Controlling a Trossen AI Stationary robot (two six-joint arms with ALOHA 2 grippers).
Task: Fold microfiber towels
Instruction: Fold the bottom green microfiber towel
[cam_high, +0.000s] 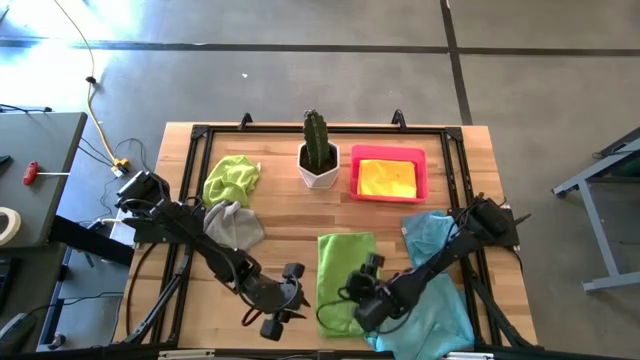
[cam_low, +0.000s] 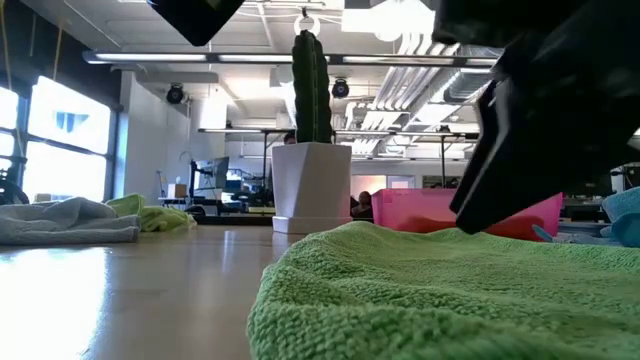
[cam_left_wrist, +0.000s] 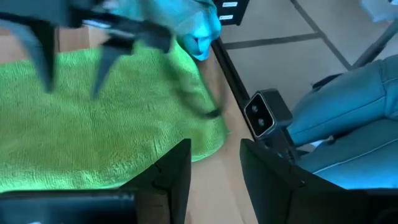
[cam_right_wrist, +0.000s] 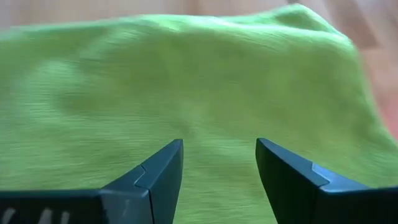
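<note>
A lime green towel (cam_high: 345, 272) lies flat on the table's near middle as a long strip. It fills the foreground of the low view (cam_low: 440, 290). My right gripper (cam_high: 358, 286) is open low over the strip's near half, a finger to either side of a patch of cloth (cam_right_wrist: 219, 93). My left gripper (cam_high: 296, 294) is open beside the towel's left edge (cam_left_wrist: 205, 140), its fingers (cam_left_wrist: 180, 171) over bare wood. A second lime towel (cam_high: 232, 180) and a grey one (cam_high: 236, 226) lie crumpled at the left. A yellow towel (cam_high: 388, 178) lies in the pink tray. Light blue towels (cam_high: 440, 300) lie at the right. My right gripper's open fingers (cam_right_wrist: 155, 171) come down slanting onto the green towel's top face. I cannot tell whether their tips touch the cloth.
A cactus in a white pot (cam_high: 318, 160) stands at the far middle, with the pink tray (cam_high: 352, 172) to its right. A black frame (cam_high: 200, 135) runs around the table. Bare wood (cam_high: 290, 225) lies between the grey towel and the green strip.
</note>
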